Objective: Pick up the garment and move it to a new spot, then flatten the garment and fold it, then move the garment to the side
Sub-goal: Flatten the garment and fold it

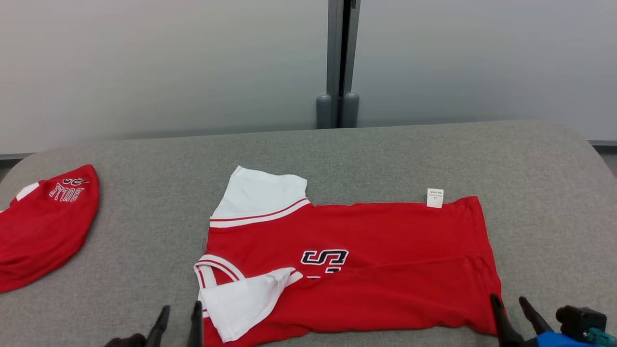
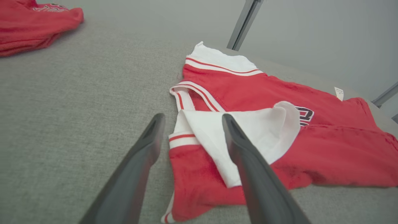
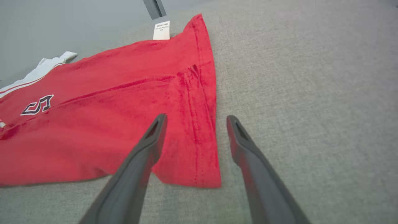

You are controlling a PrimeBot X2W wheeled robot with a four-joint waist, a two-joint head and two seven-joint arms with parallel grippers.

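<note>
Two grippers sat at the near edge w/ jaws spread wide & nothing held. The left gripper [image 1: 181, 308] was by the collar end, approx 7 o'clock of the red knit jersey with white sleeves and a dark-outlined number [image 1: 385, 241]. The right gripper [image 1: 508, 299] straddled its hem corner at 5 o'clock. The jersey lay on the grey felt-like tabletop [image 1: 385, 149], centre toward 6 o'clock, collar to 9, hem to 3, looking folded lengthwise, w/ a small white care label [image 1: 435, 197] poking out at its 1 o'clock. The near white sleeve [image 2: 248, 130] was flipped onto the chest, not flat. A second red garment w/ lettering [image 1: 43, 226] lay bunched at the table's 9 o'clock, well apart. Judging by the drape, the jersey is light, limp & not slippery on that cloth surface, so it'd prob. sag & unfold if lifted by one point. Best hold is prob. both layers pinched at the two near corners, shoulder & hem, lifted together.
</note>
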